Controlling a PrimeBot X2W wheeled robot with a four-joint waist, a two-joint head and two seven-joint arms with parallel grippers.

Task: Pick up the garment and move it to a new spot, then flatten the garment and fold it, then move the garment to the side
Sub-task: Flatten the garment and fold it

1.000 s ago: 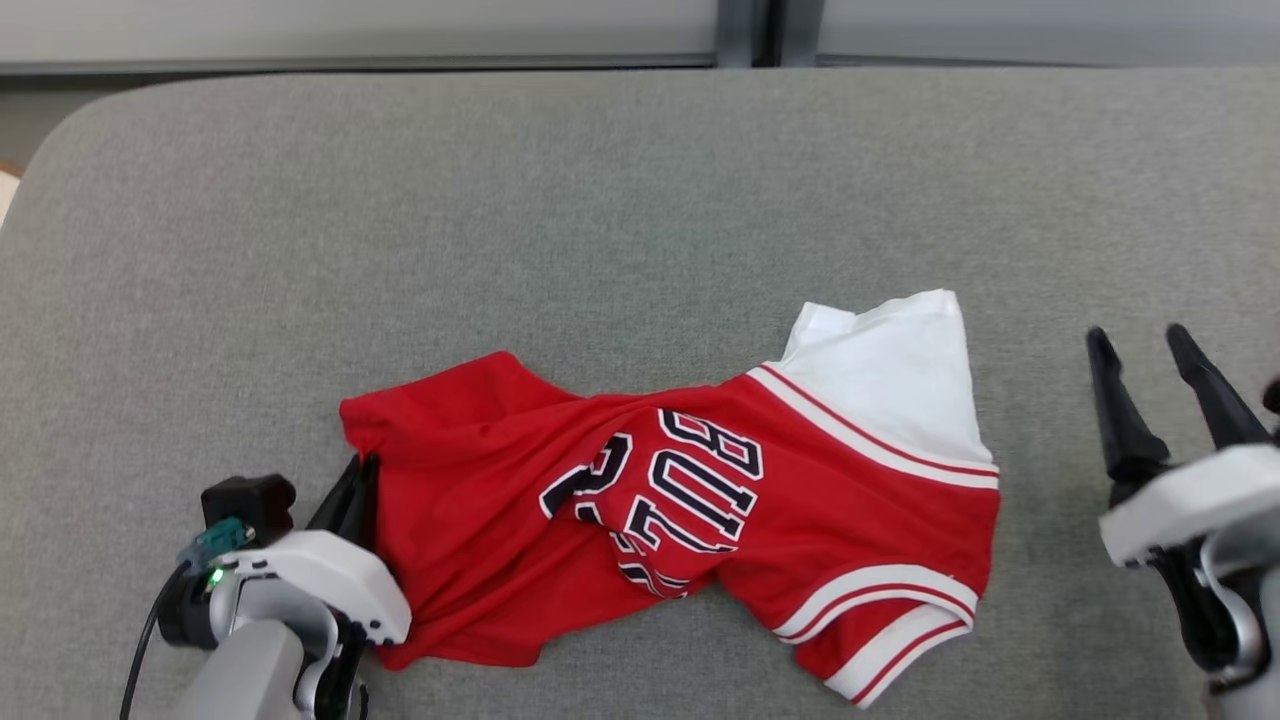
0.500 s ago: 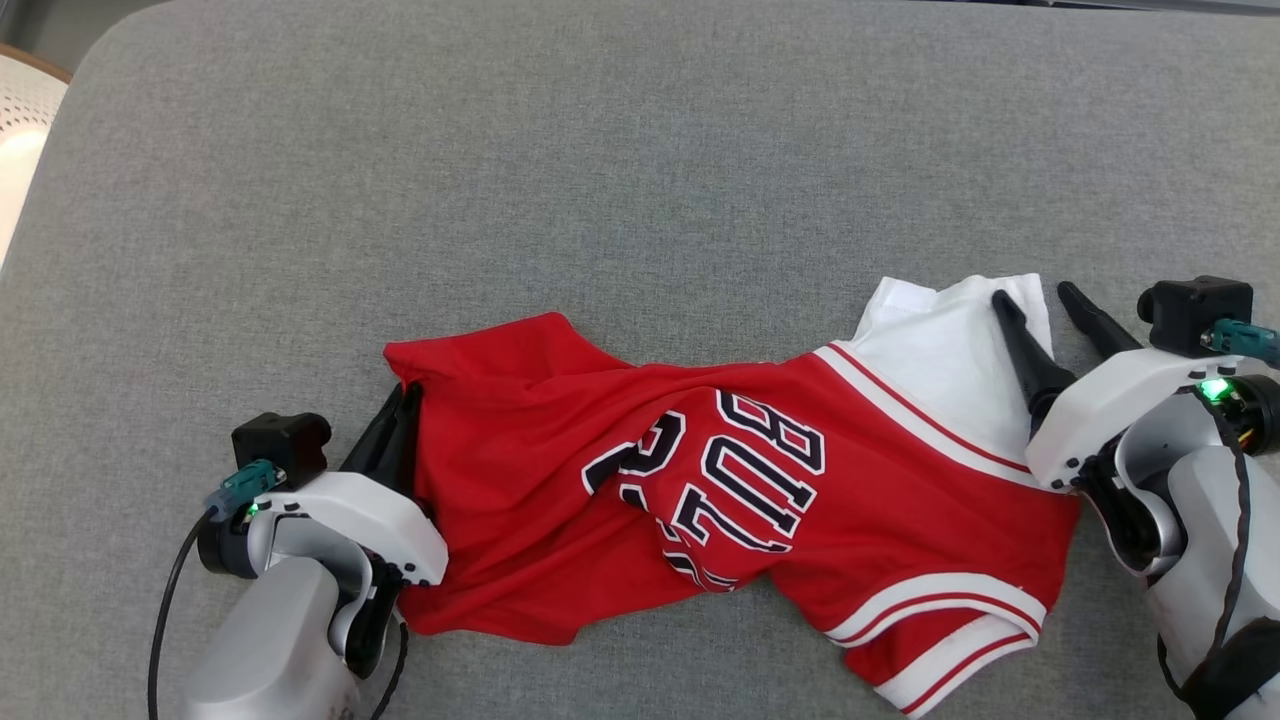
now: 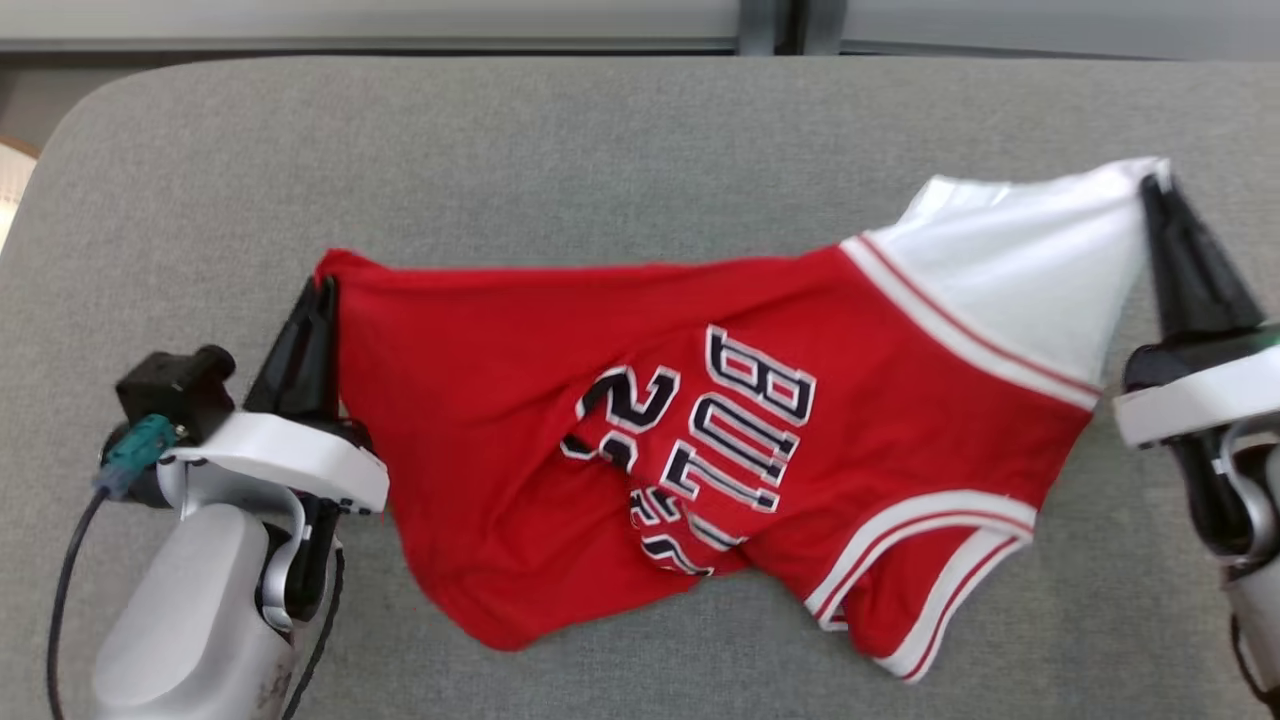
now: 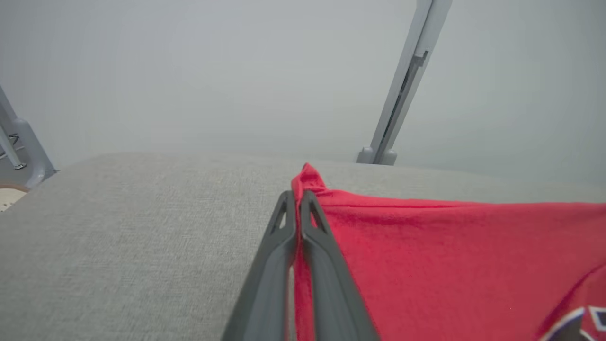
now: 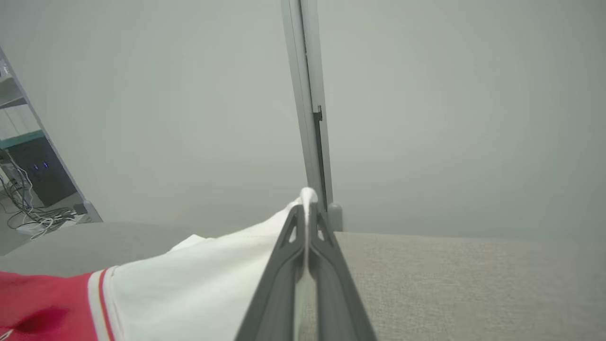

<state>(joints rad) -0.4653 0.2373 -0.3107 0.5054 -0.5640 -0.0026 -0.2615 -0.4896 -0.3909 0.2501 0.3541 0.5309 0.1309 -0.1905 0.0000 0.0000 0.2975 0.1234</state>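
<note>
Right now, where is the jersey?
Head view, centre: the jersey is stretched between the left gripper on its red corner and the right gripper on its white corner, over the grey cushion.

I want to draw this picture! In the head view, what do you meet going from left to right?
left tool → red cloth of the garment → dark lettering → white part → right tool

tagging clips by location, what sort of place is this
Probably a lab or office test bay, not a home: plain grey partition panels joined by a metal post, a dark electronics box beside loose cables, and a grey fabric-covered pad as workbench.
</note>
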